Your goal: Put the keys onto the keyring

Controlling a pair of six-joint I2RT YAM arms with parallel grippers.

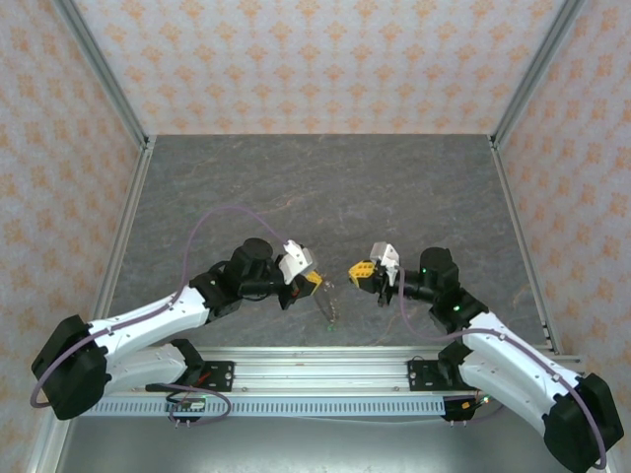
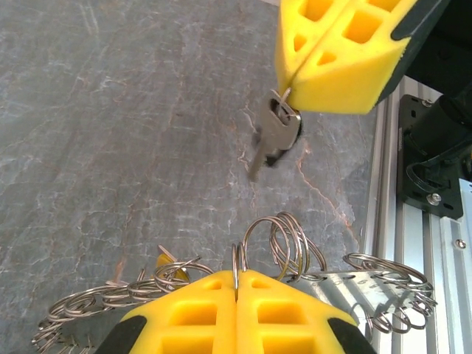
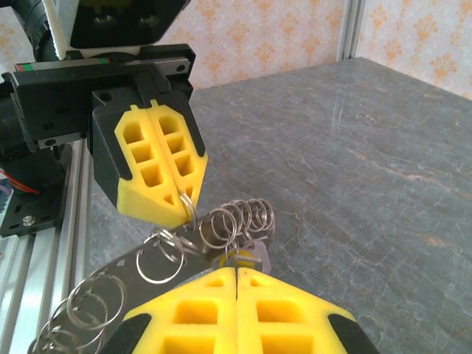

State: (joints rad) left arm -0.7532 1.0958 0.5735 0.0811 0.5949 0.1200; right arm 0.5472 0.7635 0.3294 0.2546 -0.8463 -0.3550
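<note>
Above the middle of the near edge of the dark grey stone-patterned counter [image 1: 325,187], the two end effectors faced each other, tips close together but apart. The left end effector [image 1: 314,283] had its yellow fingers [image 2: 184,317] pressed together, and one wire loop of the keyring [image 2: 295,247] was pinched between their tips. In the left wrist view the keyring spread to both sides of that grip as a chain of linked silver wire rings, some coiled upright just beyond the fingertips and others trailing toward the counter. From above, the keyring [image 1: 330,304] hung as a thin strand below the left end effector, reaching down toward the counter near the aluminium rail [image 1: 325,360] that runs along the near edge. The right end effector [image 1: 357,269] was also closed, its yellow fingers [image 2: 339,51] meeting with no gap. It gripped a silver key [image 2: 273,140] by the small ring through the key's head, so the blade hung free, tilted, above the counter. The key was clear of the keyring and not threaded onto any loop. A small yellow piece [image 2: 165,261] showed among the trailing rings, too hidden to name. Purple cables [image 1: 212,222] arched over the left arm.
</note>
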